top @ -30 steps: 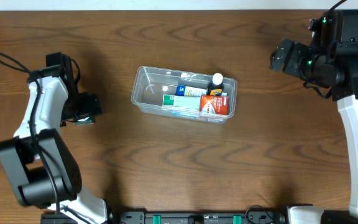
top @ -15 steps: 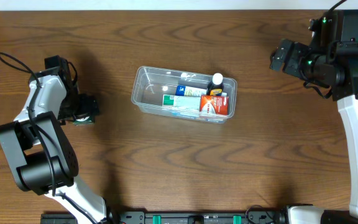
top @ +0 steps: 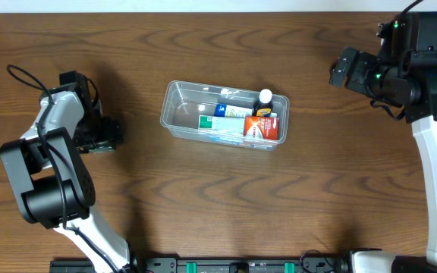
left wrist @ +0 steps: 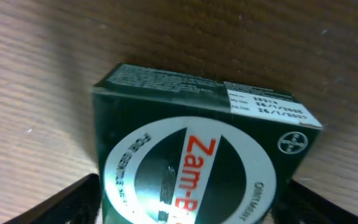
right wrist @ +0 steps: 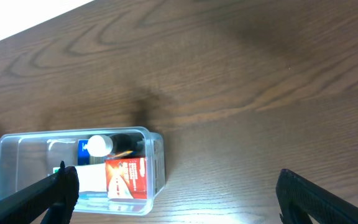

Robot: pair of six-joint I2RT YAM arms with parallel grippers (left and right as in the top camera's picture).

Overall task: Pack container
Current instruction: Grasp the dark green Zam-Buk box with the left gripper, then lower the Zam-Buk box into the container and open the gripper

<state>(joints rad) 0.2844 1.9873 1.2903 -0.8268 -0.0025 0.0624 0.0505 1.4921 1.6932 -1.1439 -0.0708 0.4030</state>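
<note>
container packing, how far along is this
Done: the container already holds a red box, a white-capped bottle and a blue box, among others. In hand: the left gripper has its jaws either side of a dark green Zam-Buk box on the table; whether they grip it is unclear. Left: that box goes into the container. The right gripper hangs open, empty.

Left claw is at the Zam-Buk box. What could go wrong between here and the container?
1. The left claw flanks only the near end of the Zam-Buk box, and whether it presses on the box yet is unclear. The box may pivot or slip on lifting.
2. The container's right half already holds boxes and a bottle. A drop there could land on top of them. The bare left end looks safer.
</note>
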